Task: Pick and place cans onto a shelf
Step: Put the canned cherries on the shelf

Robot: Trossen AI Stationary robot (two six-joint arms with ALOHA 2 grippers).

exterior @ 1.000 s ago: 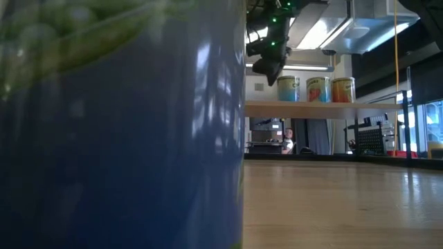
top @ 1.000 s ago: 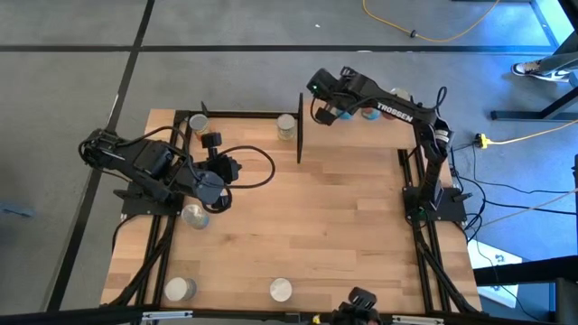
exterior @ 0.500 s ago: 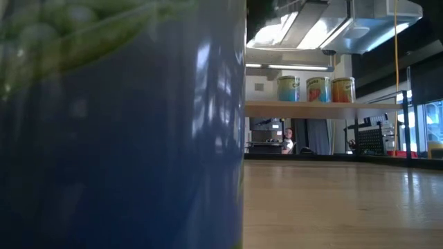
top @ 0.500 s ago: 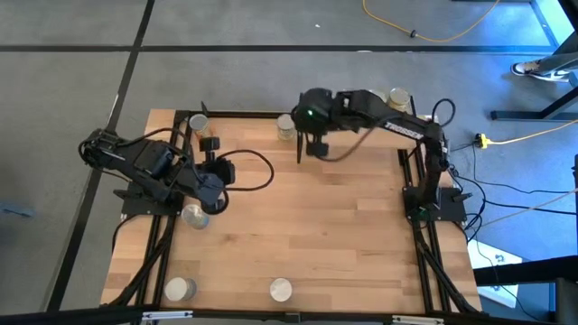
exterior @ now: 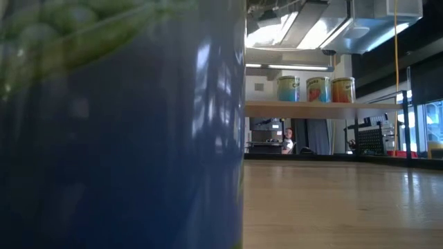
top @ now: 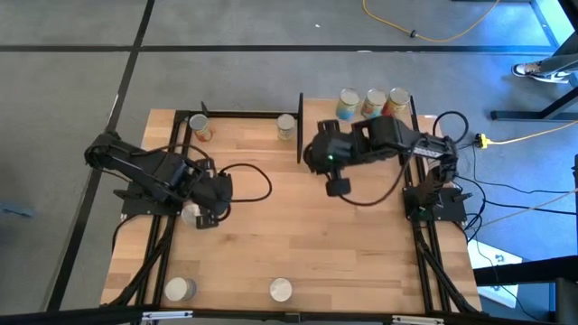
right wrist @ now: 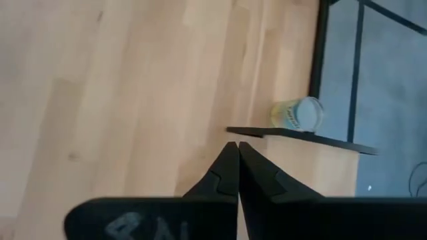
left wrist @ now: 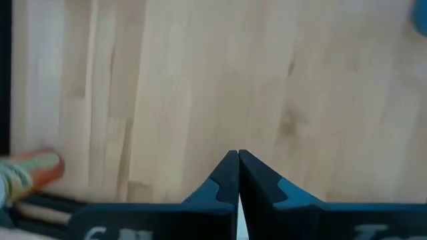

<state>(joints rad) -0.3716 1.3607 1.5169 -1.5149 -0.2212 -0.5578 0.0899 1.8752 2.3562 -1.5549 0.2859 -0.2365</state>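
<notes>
High view shows the wooden table [top: 298, 235] from above, with small round cans that have shiny silver tops. Three cans stand in a row on the shelf [exterior: 325, 108] at about 1 o'clock: a blue one [top: 348, 102], a middle one [top: 372, 102] and an orange one [top: 397, 99]. From the low camera they stand upright, side by side, with greenish, red and orange labels. On the table, an orange can [top: 200, 125] sits at 11 o'clock, and a yellowish can [top: 286, 126] stands near 12 o'clock, right beside a thin black post [top: 300, 126]. One more can [top: 191, 214] stands at 9 o'clock, just beside the left jaws [top: 209, 217], and the arm covers part of it. Two more cans wait at the near edge, one at 7 o'clock [top: 180, 289] and one at 6 o'clock [top: 281, 290]. The left jaws are pressed together and hold nothing. The right jaws [top: 337, 188] hang over the middle of the table, also pressed together and empty. A black cable [top: 253, 171] loops above the table from the left arm. In the low view a big blue can [exterior: 121, 138] stands right in front of the camera and hides half the table.
</notes>
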